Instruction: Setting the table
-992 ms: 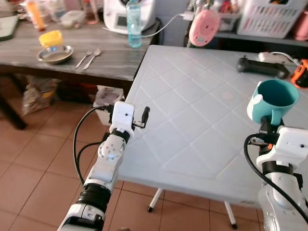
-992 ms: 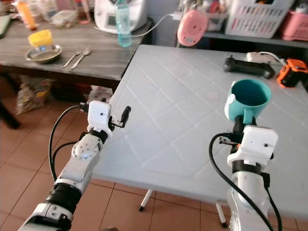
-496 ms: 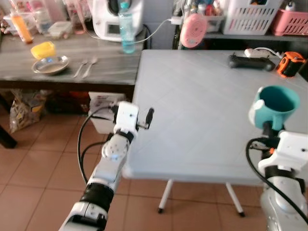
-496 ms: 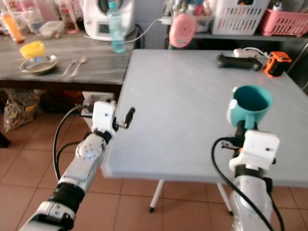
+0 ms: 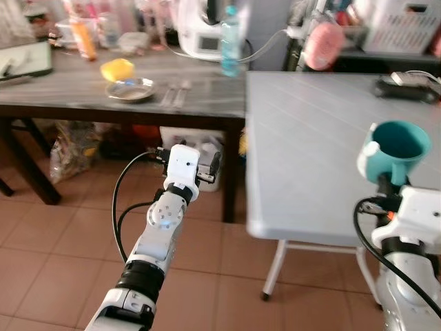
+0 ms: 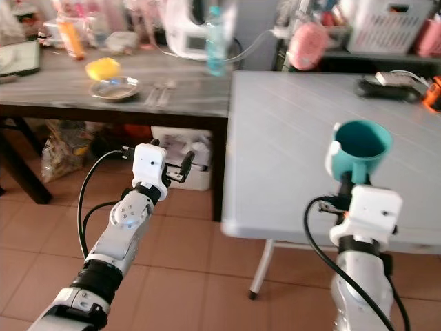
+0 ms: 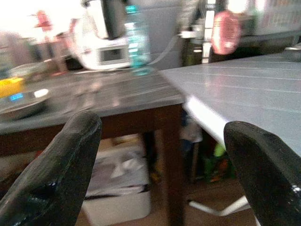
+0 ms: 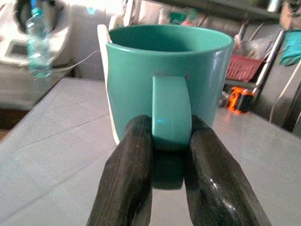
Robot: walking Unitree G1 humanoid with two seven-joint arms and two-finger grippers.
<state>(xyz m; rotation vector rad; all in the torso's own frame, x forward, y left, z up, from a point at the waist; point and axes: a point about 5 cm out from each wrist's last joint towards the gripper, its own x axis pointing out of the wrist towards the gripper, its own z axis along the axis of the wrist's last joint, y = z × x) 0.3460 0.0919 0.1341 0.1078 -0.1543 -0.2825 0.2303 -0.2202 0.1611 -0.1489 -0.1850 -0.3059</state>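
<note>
The right gripper (image 8: 170, 155) clamps its two glossy black fingers on the flat handle of a smooth teal mug (image 5: 394, 148), held upright above the pale, grooved plastic table (image 5: 310, 138). The left gripper (image 7: 164, 165) hangs empty with fingers spread wide beside the dark wooden table (image 5: 83, 89). There a round steel bowl (image 5: 129, 89) sits touching a yellow object (image 5: 117, 68), cutlery (image 5: 173, 93) just beside them.

I can't read any text from here. The bottle (image 5: 230, 43) by the white appliance (image 5: 200, 29) on the dark wooden table (image 5: 62, 93) has no visible label, and the appliance's front panel shows no legible figures. The teal mug (image 8: 167, 80) bears no print.
</note>
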